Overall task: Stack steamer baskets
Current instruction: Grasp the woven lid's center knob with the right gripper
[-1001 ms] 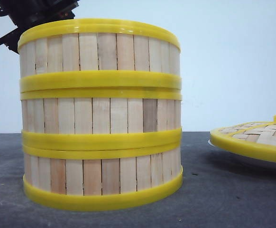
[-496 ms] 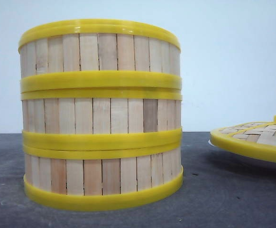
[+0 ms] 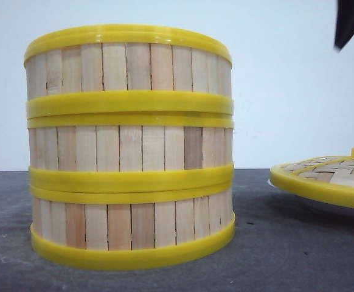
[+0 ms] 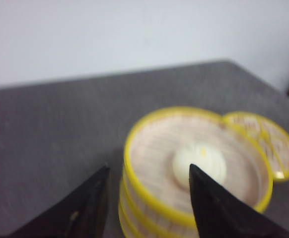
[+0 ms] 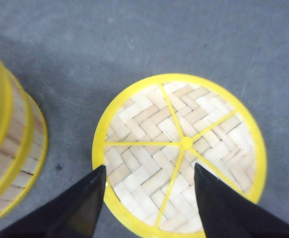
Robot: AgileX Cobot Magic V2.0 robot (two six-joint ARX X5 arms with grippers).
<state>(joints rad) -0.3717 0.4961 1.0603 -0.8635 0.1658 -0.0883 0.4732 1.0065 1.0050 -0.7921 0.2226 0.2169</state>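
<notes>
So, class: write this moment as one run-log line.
steamer baskets: three stacked | lid: beside stack, on plate | left gripper: open above stack | right gripper: open above lid

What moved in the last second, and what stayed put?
A dark arm part behind the top left of the steamer baskets went away, and another dark part came in at the top right. The three-basket stack and the woven lid did not move.
</notes>
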